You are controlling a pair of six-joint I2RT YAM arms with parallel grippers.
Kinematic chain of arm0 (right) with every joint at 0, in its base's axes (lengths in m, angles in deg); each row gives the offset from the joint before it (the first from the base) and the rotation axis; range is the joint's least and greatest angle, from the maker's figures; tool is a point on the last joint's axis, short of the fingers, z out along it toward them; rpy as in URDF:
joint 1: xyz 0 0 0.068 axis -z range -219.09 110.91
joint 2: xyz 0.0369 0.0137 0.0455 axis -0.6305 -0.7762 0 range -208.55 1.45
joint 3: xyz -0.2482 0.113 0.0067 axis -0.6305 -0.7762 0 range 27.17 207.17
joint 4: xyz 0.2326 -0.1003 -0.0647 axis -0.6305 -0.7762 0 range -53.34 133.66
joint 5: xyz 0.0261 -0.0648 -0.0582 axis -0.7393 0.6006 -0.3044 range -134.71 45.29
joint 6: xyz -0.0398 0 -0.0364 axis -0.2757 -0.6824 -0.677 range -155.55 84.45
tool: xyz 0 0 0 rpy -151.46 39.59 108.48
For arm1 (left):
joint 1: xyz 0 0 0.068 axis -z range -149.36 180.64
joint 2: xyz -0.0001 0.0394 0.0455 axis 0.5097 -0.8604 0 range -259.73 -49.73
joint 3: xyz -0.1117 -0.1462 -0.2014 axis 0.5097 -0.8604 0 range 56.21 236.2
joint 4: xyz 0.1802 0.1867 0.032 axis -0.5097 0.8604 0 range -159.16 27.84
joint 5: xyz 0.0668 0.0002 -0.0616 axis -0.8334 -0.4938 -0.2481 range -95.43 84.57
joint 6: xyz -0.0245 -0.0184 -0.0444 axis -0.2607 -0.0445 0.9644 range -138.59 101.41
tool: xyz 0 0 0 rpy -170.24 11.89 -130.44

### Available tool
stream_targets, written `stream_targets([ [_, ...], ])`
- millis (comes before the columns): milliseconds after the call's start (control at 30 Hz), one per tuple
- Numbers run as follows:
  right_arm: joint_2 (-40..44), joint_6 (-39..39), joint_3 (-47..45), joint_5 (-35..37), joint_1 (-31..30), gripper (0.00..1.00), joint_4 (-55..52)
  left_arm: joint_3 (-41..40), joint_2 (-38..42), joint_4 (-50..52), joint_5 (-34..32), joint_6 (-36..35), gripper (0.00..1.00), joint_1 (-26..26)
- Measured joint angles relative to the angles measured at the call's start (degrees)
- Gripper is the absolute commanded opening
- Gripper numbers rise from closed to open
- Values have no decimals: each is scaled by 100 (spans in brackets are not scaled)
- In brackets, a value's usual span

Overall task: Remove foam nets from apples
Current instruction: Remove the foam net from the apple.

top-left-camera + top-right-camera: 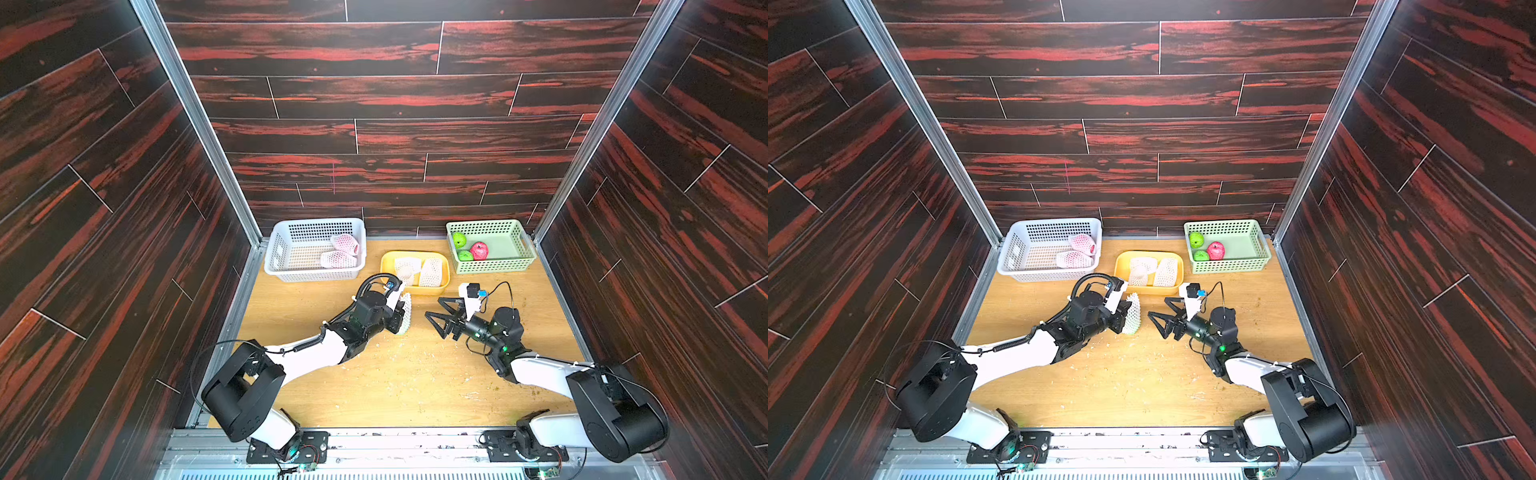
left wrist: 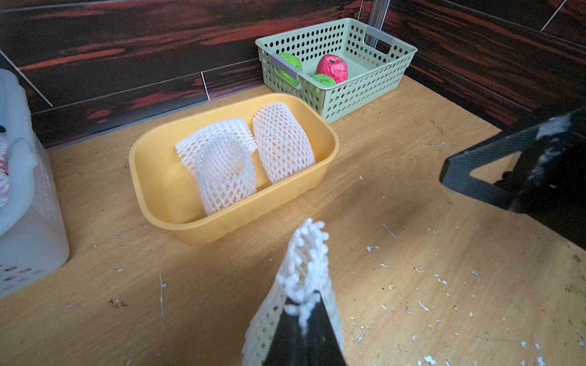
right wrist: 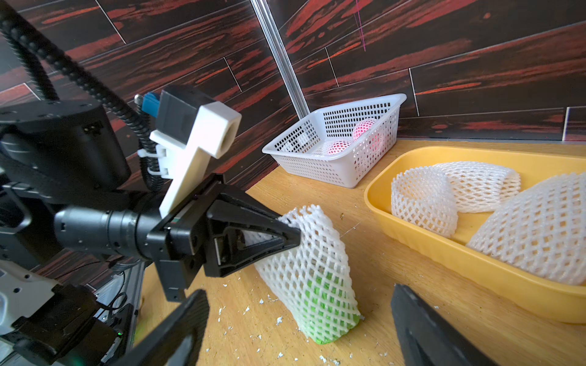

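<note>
The left gripper (image 3: 295,236) is clamped on the upper end of the foam net (image 3: 317,269). The green apple (image 3: 329,312) sits in the net's lower end, on the table (image 3: 380,247). The net's long axis runs steeply upward. The right gripper (image 1: 435,318), jaws apart and empty, stands near. In a top view the apple lies at its 9 o'clock.

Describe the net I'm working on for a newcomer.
On the wooden table, look in front of the yellow tray. A foam net stands there, top pinched by the left hand. Unlike the tray's empty nets and the white basket's pink ones, it shows green at its base.
</note>
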Motion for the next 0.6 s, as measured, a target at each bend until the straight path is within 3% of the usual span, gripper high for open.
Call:
stream_targets([
  [200,232,-31,-184,188,0,93,-7,275,590,428,-59,-57,0,-46],
  [367,562,-52,-374,459,0,93,33,1082,772,798,-225,-317,0,-221],
  [500,745,-57,-562,841,0,93,70,2173,297,1137,-640,-658,0,-330],
  [600,979,-87,-750,1150,0,93,70,3263,-503,1399,-1191,-920,0,-358],
])
